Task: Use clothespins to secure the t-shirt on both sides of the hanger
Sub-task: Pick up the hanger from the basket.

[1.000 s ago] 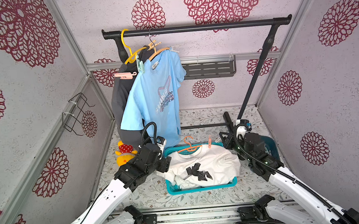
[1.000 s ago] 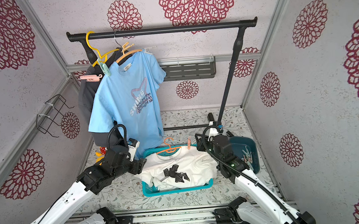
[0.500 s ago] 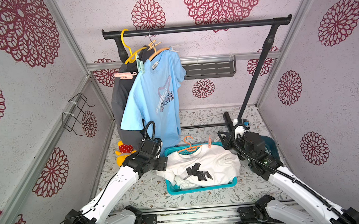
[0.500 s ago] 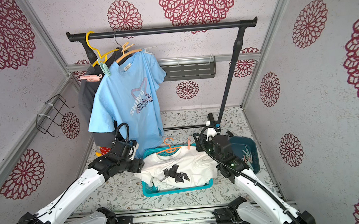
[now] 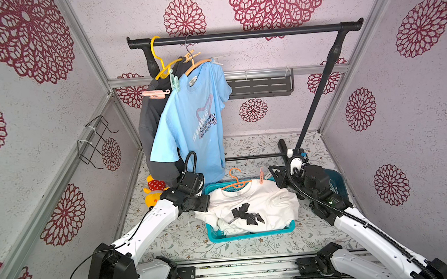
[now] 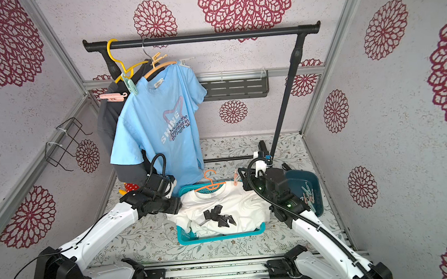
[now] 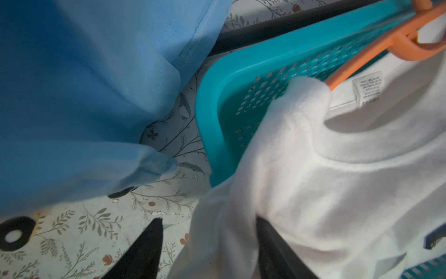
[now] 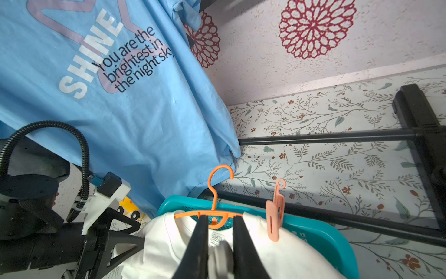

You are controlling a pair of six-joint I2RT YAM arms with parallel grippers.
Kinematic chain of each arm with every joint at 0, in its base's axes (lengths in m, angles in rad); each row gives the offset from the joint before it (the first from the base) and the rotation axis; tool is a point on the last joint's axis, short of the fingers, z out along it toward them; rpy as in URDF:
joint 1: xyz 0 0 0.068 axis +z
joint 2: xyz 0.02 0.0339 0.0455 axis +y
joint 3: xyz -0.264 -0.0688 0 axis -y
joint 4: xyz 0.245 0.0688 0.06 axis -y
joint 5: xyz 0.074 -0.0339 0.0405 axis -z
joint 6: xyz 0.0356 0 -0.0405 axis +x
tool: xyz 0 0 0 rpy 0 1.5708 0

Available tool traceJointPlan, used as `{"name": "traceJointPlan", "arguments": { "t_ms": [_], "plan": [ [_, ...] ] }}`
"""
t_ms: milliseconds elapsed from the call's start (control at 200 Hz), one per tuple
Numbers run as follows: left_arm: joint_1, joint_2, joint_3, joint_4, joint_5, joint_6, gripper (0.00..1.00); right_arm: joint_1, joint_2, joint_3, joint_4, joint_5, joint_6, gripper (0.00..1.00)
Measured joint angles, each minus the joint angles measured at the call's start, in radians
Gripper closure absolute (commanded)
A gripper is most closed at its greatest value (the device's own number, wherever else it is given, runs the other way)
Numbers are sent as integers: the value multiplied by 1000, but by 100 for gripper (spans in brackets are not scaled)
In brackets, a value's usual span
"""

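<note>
Where right jaws reach, peach clothespin [image 8: 274,217] beside

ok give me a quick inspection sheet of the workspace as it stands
surface: floral-print floor, carrying teal basket and dark blue bin
job's things: white t-shirt on orange hanger, draped over the basket; peach clothespin on its shoulder nearer the right arm, none on the other; spare clothespins in the bin
clutter: yellow plush toy beside the basket
grippers: left gripper open around a fold of the white t-shirt; right gripper jaws close together, hold unclear
cables: black conduit loops at both wrists, nothing snagged seen
surroundings: garment rail with blue t-shirt and dark grey garment; wall shelf behind
</note>
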Motion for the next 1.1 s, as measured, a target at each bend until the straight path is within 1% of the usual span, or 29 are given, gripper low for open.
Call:
{"name": "traceJointPlan", "arguments": {
  "t_ms": [355,500,660,821,1101],
  "plan": [
    [0,-10,-3,16,51,-10,76,0,-14,-21,-1,1,-3,100],
    [0,-37,-19,16,56,2,84,0,-16,-21,-1,2,-14,100],
    [0,-64,-34,17,63,19,95,0,-16,-21,-1,2,-27,100],
    [0,-95,-45,17,62,29,100,0,-16,-21,-1,1,-32,100],
    [0,-203,-50,24,53,64,100,0,-19,-20,15,-11,-87,100]
  ]
}}
